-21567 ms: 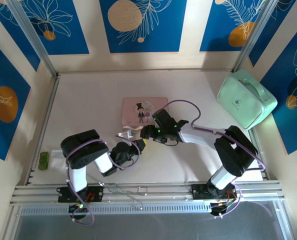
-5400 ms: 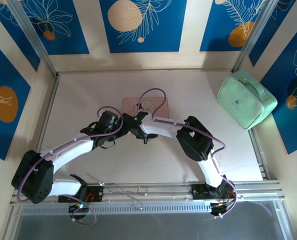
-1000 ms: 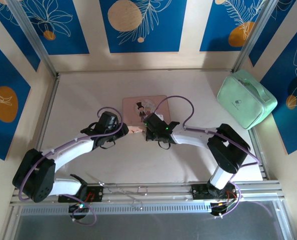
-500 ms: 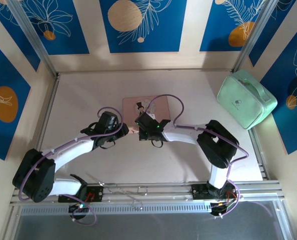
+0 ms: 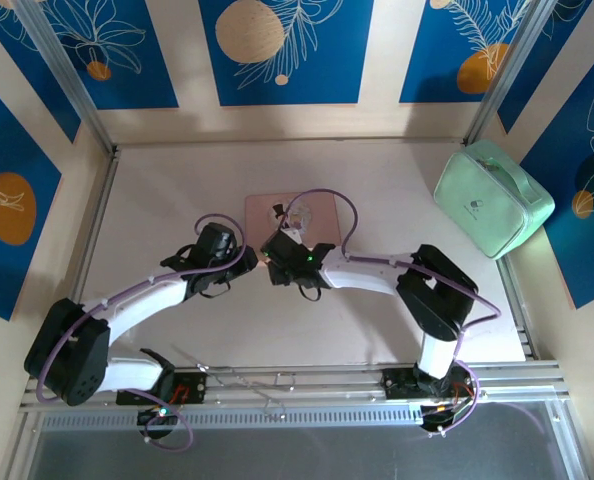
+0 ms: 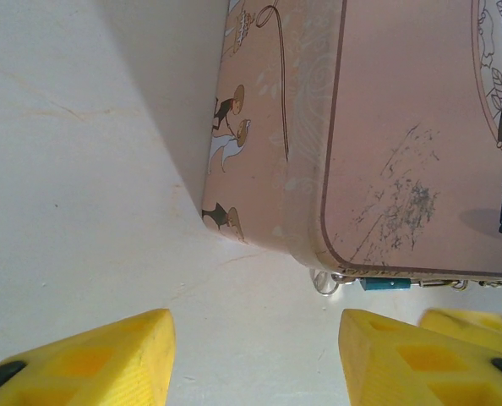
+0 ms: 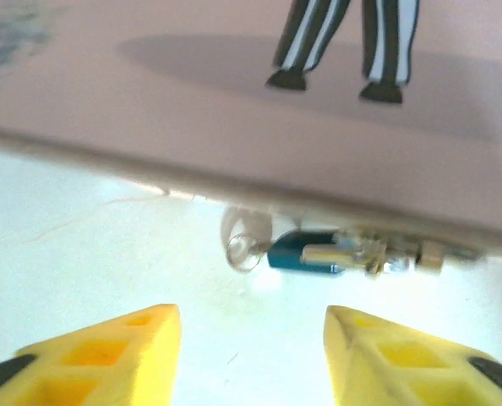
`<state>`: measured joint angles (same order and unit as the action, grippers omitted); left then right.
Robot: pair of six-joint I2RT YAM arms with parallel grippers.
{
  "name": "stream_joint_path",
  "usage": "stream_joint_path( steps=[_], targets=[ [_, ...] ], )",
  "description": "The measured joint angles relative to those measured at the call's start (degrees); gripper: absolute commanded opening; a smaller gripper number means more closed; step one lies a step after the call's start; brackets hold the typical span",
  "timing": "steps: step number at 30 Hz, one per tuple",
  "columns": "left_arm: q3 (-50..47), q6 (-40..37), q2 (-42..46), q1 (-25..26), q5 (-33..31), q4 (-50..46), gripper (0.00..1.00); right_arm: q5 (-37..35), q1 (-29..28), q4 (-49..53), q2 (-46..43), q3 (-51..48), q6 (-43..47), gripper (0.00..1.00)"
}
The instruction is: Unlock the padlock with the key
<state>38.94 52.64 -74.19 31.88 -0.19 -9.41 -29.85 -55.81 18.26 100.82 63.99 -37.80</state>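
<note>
The pale table [image 5: 177, 200] took up the most room. Both arms reached across it from the near edge, the left arm [image 5: 137, 295] and the right arm [image 5: 377, 272] bending inward until their wrists nearly met near the middle. A mint-green case [image 5: 494, 195] sat well apart from them at the far right corner, tilted against the frame.

The pink box [image 5: 257, 215] lay flat just beyond the two wrists, its lid printed with a cartoon couple (the striped trousers and black shoes filled the top of the right wrist view).

The left gripper [image 6: 255, 334] hovered over bare table by the box's near corner. Its yellow fingers were spread and nothing lay between them. The right gripper [image 7: 251, 326] faced the box's front edge, with its fingers likewise parted and gripping nothing.

The padlock [image 7: 297, 254] hung at the front edge of the box under the lid's rim, its blue body lying sideways just above the table and clear of both sets of fingers. A small silvery ring [image 7: 244, 251] stuck out from its left end, seemingly the head of the key, though the blur left that uncertain. More silvery metal ran on at the right toward the latch.
</note>
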Motion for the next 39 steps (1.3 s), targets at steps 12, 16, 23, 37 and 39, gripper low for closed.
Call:
stream_joint_path(
  steps=[12, 16, 23, 37, 39],
  targets=[
    [0.90, -0.81, 0.00, -0.98, 0.68, -0.44, 0.64, -1.11, 1.05, -5.53, -2.21, -4.85, 10.71, 0.63],
    [3.28, -1.90, -0.02, -2.27, 1.33, -0.83, 0.69, -0.11, 1.66, -8.39, -2.19, -6.64, 11.19, 0.65],
    [7.34, -3.67, -4.07, -4.44, 3.58, -0.68, 0.65, 0.07, 2.29, -10.49, -1.18, -7.26, 11.23, 0.65],
    [7.85, -4.57, -8.31, -5.25, 6.21, -0.87, 0.62, -1.79, 2.03, -11.10, 3.87, -5.20, 13.16, 0.58],
    [7.85, -4.57, -8.33, -5.25, 6.36, -0.85, 0.61, -2.45, 1.66, -10.99, 4.55, -4.66, 13.46, 0.57]
  ],
)
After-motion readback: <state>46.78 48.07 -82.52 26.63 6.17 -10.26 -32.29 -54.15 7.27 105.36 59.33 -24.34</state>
